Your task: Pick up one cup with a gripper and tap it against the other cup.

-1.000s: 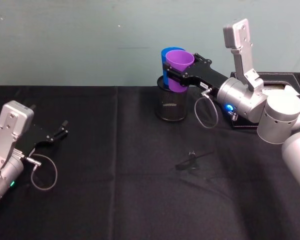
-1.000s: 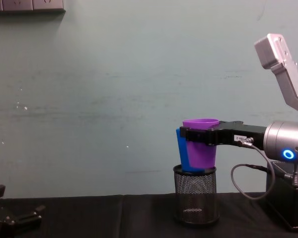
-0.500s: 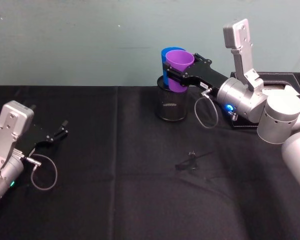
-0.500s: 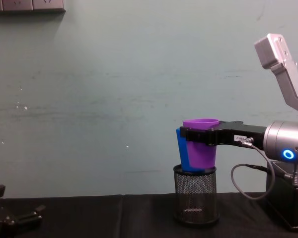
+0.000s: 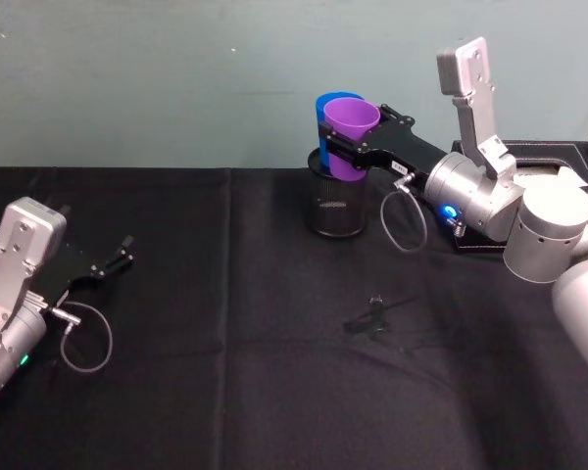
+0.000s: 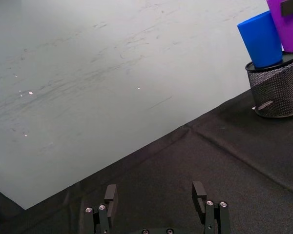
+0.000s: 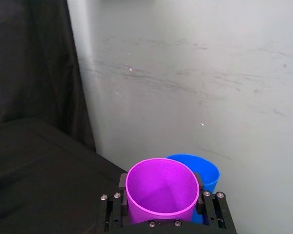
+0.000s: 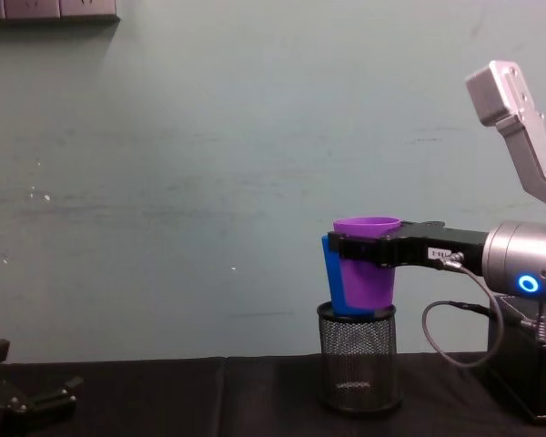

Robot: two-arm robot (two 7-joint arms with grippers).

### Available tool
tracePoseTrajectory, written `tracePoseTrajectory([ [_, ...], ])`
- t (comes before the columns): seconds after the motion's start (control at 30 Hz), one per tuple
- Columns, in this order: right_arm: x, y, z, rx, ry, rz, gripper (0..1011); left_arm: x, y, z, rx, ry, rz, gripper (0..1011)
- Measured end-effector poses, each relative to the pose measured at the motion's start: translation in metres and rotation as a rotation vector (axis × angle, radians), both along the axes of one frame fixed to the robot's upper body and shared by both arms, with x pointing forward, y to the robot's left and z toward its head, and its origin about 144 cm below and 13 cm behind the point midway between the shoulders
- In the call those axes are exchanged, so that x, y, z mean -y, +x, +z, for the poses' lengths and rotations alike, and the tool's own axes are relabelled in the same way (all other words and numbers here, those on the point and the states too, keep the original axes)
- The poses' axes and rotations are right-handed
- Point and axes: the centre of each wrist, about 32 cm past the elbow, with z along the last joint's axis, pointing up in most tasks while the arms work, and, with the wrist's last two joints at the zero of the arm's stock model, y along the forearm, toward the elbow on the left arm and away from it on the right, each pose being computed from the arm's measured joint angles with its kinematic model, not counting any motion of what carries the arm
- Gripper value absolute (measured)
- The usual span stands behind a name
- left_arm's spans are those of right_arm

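Purple cup point(image 5: 351, 119): held in the air by the right gripper point(image 8: 369, 248), whose fingers clamp both sides just under the rim.
- Orientation: upright, mouth up, long axis vertical. Its base hangs at the rim of the mesh pen holder point(image 5: 335, 211).
- Blue cup point(image 5: 321, 112): upright on top of that holder, just behind and left of the purple one.
- By view: your chest view overlaps the two cups. The right wrist view puts the rims edge to edge, so you cannot tell whether they touch.
- Room: the wall is close behind the holder, a black box point(image 5: 529, 152) lies to its right, and black cloth point(image 5: 225, 372) spreads in front and to the left.
- Left gripper point(image 5: 118, 257): low at the table's left, fingers parted, holding nothing.
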Motion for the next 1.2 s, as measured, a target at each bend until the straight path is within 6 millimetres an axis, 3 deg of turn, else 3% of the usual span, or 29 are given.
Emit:
tracePoseTrajectory([
  [0.23,-0.004,-0.020,-0.003,0.046,-0.030,0.038,751,0.000,0.000,0.000,0.000,0.000,0.000,1000],
  [0.6,-0.003,-0.075,-0.010,0.076,-0.022,0.063,751,0.000,0.000,0.000,0.000,0.000,0.000,1000],
  [0.93,0.002,-0.135,-0.042,0.037,-0.022,0.050,751,0.000,0.000,0.000,0.000,0.000,0.000,1000],
  [1.2,0.004,-0.159,-0.073,-0.010,-0.003,0.013,751,0.000,0.000,0.000,0.000,0.000,0.000,1000],
])
